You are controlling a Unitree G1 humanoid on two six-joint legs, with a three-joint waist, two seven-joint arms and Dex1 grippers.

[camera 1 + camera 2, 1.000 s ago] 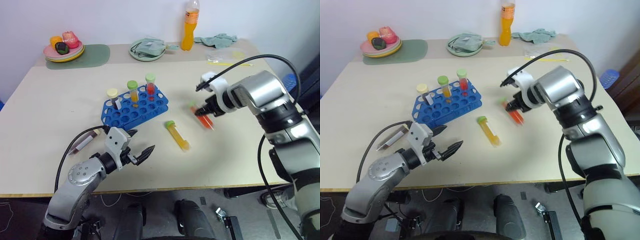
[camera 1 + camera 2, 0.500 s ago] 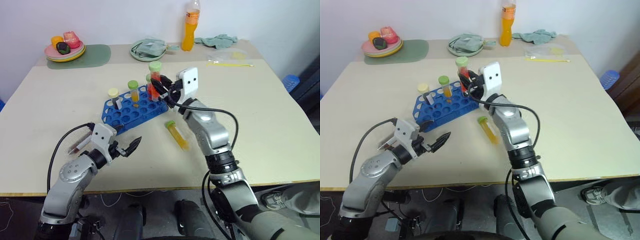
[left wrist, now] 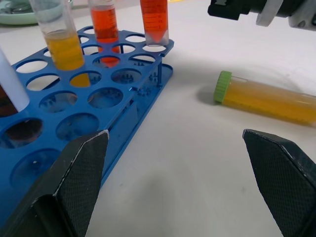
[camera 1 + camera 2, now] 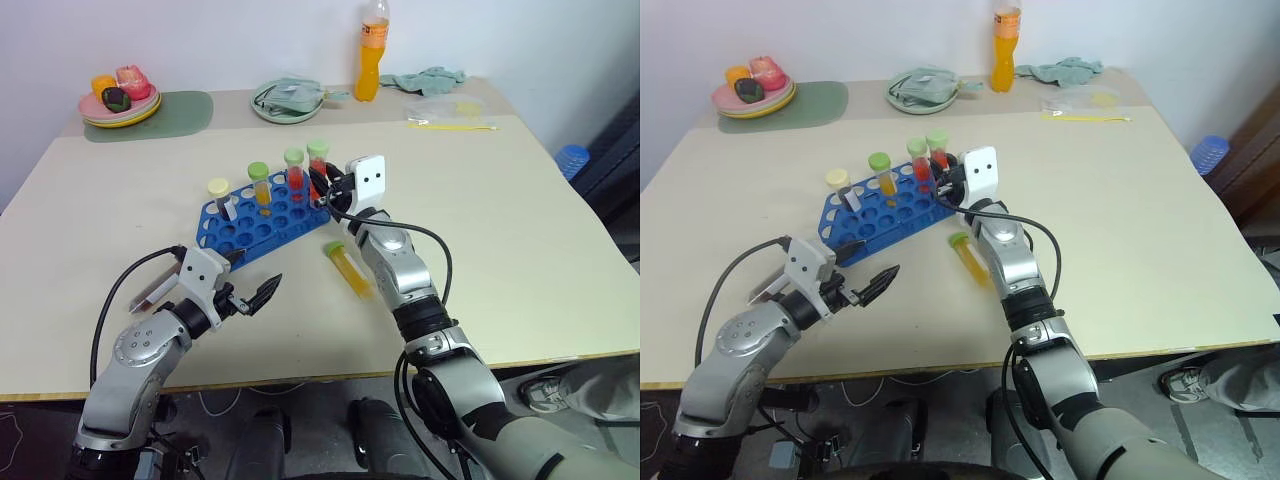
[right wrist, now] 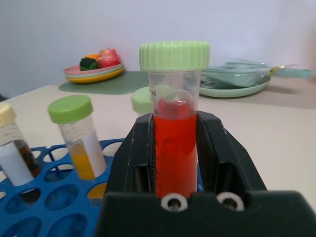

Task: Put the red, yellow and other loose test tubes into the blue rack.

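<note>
Right claw clamped on red tube, upright at far corner of blue rack (seated in a hole or not: cannot tell). Left claw spread wide, holding nothing, just beside rack's near edge. Yellow tube lying loose on tabletop, just right of rack.

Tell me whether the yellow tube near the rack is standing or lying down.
Lying down: the yellow tube rests on its side on the table, outside the blue rack.
</note>
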